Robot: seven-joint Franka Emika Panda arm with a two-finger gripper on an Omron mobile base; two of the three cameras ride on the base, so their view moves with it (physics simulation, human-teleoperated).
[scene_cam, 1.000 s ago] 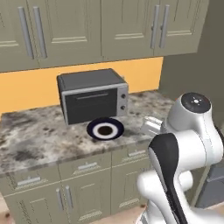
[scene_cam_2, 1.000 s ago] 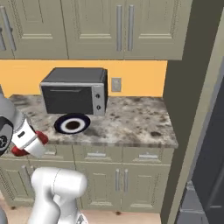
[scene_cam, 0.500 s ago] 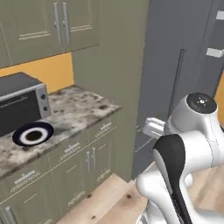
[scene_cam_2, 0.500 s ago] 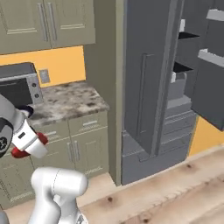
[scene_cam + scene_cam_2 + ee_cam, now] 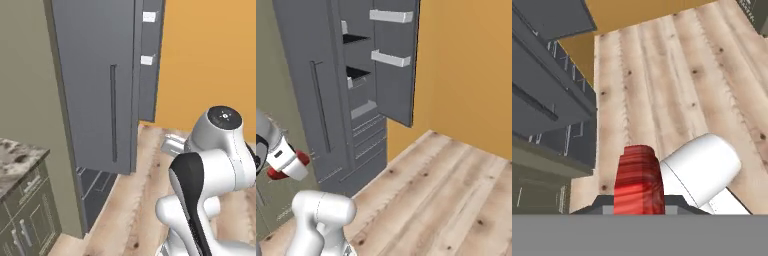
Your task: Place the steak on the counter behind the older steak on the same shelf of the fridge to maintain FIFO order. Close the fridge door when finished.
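Observation:
The bright red steak [image 5: 638, 180] sits between my gripper's [image 5: 638, 202] dark fingertips in the hand view, and the gripper is shut on it. In the right base view the steak [image 5: 301, 159] shows red beside the white hand at the left edge, held above the floor. Ahead stands the dark grey fridge [image 5: 306, 75]. Its left door is partly open, while its right fridge door [image 5: 397, 65] stands open with white bins on its inner face. A black shelf [image 5: 358, 73] shows in the gap. The older steak is hidden. A corner of the counter [image 5: 14, 159] lies at the lower left.
Light wooden floor [image 5: 446, 190] spreads in front of the fridge, with an orange wall [image 5: 471, 70] to its right. A long bar handle [image 5: 113, 112] runs down the partly open left door. Grey fridge drawers [image 5: 542, 105] show at the left of the hand view.
The base has swung away from the counter with the toaster oven and plate, so the whole scene shifted to the fridge. The steak stays in the shut gripper.

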